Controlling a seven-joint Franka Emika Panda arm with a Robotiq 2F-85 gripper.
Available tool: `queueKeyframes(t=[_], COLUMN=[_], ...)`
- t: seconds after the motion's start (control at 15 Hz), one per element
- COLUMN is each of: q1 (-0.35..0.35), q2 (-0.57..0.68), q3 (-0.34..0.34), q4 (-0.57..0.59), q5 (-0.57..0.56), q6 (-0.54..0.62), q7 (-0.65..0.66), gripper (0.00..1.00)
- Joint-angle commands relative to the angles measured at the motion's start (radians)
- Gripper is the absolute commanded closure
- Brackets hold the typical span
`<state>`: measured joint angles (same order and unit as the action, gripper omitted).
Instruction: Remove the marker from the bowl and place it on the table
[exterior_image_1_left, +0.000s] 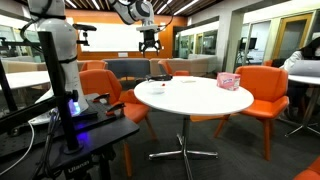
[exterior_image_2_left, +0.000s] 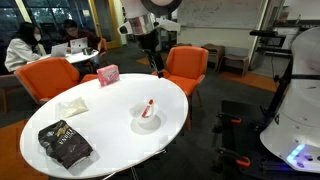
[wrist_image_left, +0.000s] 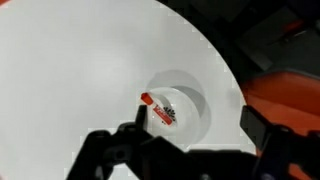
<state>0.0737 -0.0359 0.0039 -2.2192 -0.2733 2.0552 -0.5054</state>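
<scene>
The robot's gripper (exterior_image_2_left: 155, 66) is hanging high in the air, up above the bowl on the round white table (exterior_image_2_left: 110, 115). It is not touching anything. In the wrist view, the two fingers (wrist_image_left: 112, 150) are standing wide apart, with nothing between them.

The marker (exterior_image_2_left: 148, 107) is lying in the little pale bowl (exterior_image_2_left: 140, 126). One end is sitting down inside the bowl and the other end is leaning up on the rim. The wrist view shows this too: the marker (wrist_image_left: 157, 109) is poking out over the edge of the bowl (wrist_image_left: 196, 94), and the camera is looking down at it from well above.

So I think the job is only just beginning. Nothing is done yet. The marker is not out of the bowl and it is not on the table.

Here is what is left, I think. The gripper needs to come down over the bowl, pinch the marker, lift it out, and lay it on a bare bit of table.

A pink box (exterior_image_2_left: 107, 74), a dark bag (exterior_image_2_left: 65, 143) and a white paper (exterior_image_2_left: 72, 105) are also sitting on the table, well apart from the bowl. Orange chairs (exterior_image_2_left: 186, 65) are standing around it.
</scene>
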Motion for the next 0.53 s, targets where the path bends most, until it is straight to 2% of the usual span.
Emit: queueKeyframes(t=[0.0, 0.2, 0.47], q1=[-0.018, -0.028, -0.047], q2=[0.055, 0.135, 0.242], q3=[0.007, 0.008, 0.019], q4=[0.009, 0.023, 0.057], q5=[-0.069, -0.118, -0.084], q6=[0.102, 0.198, 0.211], q7=[-0.009, -0.022, -0.095], gripper=[0.0, 0.0, 0.0])
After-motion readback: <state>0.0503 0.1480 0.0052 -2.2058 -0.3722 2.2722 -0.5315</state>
